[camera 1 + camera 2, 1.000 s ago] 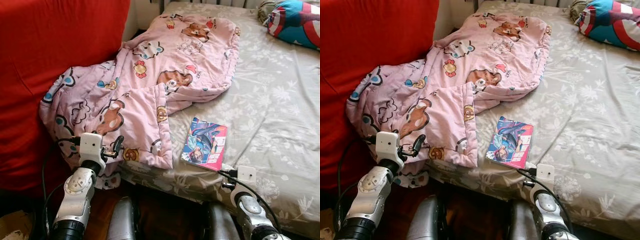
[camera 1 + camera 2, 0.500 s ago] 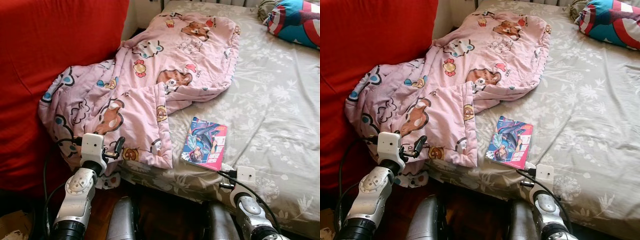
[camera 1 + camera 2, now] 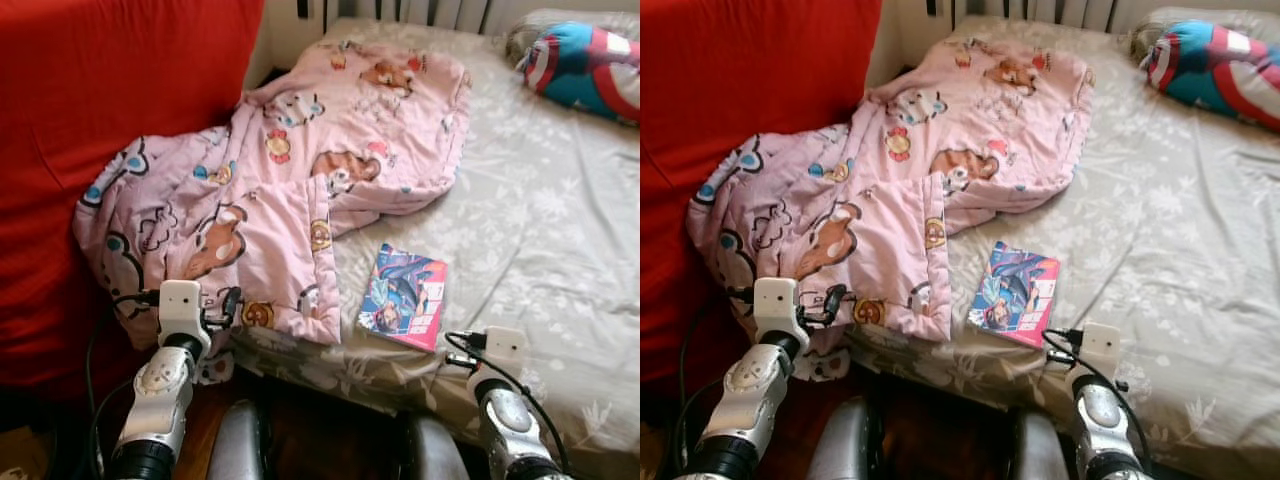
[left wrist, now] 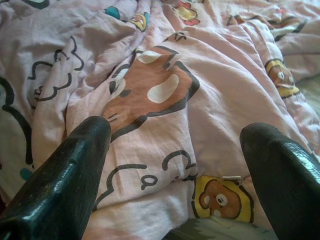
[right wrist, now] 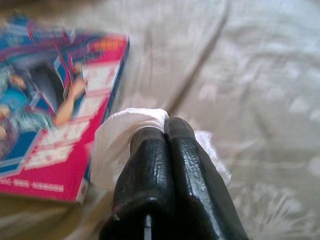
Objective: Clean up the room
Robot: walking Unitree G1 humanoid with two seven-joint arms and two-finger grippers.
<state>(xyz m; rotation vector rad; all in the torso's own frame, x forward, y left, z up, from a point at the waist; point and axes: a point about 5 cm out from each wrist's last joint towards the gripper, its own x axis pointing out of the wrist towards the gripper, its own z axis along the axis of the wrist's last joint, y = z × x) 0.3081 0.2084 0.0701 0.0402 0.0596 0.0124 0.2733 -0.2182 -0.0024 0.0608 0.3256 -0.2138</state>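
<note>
Left gripper point(image 4: 172, 150) spread wide, empty, pink quilt point(image 3: 300, 170) just ahead between fingertips: bunch a thick fold; right gripper point(image 5: 167, 131) pinched tight on white scrap point(image 5: 120, 145).

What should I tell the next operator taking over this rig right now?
Left hand: open, hovering at the near edge of the pink cartoon blanket, not gripping it.
Right hand: shut on a white tissue, just off the comic book.
Blanket lies rumpled across the bed against the red cushion; superhero pillow at the far corner.
Done: tissue picked up.
Left: blanket, book.
</note>
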